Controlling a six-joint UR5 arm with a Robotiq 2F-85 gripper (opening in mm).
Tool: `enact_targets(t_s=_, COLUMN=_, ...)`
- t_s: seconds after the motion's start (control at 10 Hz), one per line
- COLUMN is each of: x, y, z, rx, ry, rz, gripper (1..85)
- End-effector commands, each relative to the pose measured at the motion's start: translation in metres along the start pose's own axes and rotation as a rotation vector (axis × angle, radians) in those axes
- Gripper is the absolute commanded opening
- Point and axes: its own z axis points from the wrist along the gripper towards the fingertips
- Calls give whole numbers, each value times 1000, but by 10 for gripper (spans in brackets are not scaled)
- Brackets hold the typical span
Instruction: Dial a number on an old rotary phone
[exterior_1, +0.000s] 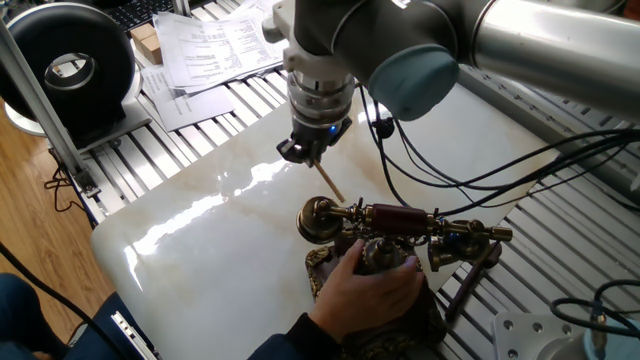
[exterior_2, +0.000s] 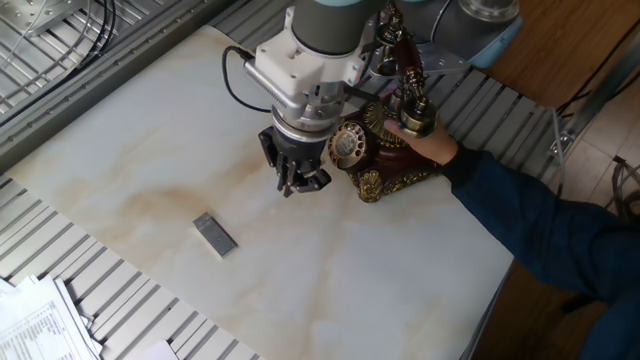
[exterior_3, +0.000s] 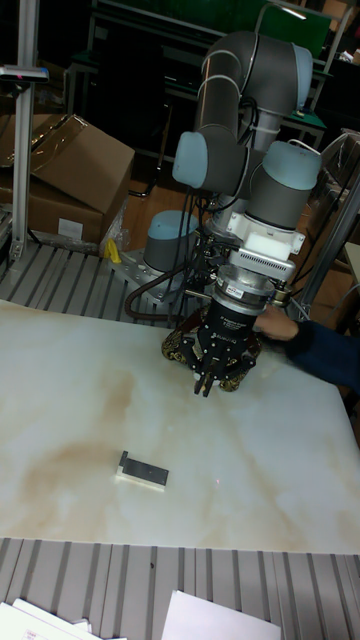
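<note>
Hand (exterior_1: 304, 150) pinching thin wooden stick (exterior_1: 330, 184) aimed toward rotary phone (exterior_2: 375, 150) dial; phone steadied at surface (exterior_2: 150, 150) edge by person's hand (exterior_1: 372, 290).

Upright ornate brass rotary phone (exterior_2: 385, 150)

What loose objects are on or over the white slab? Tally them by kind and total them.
Rotary phone: 1
Thin wooden stick, held in the gripper: 1
Small grey block: 1
Total: 3
</note>
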Motion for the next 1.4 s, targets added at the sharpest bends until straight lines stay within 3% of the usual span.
enact_targets(t_s=0.0, x=-8, y=-10, z=-2, rx=25, ry=1, rz=-7, gripper=13)
enact_targets(t_s=0.3, x=-39, y=-25, z=-4, rx=-1, ry=49, rz=-38, gripper=13)
enact_targets(t_s=0.6, x=-41, y=-21, z=5, rx=23, ry=46, rz=-22, gripper=13)
enact_targets(t_s=0.9, x=-42, y=-16, z=6, rx=9, ry=46, rz=-37, gripper=13)
enact_targets(t_s=1.1, x=-40, y=-18, z=6, rx=21, ry=62, rz=-51, gripper=13)
enact_targets(t_s=1.2, x=-41, y=-18, z=5, rx=24, ry=62, rz=-55, gripper=23)
enact_targets(t_s=1.3, x=-38, y=-16, z=4, rx=22, ry=73, rz=-60, gripper=97)
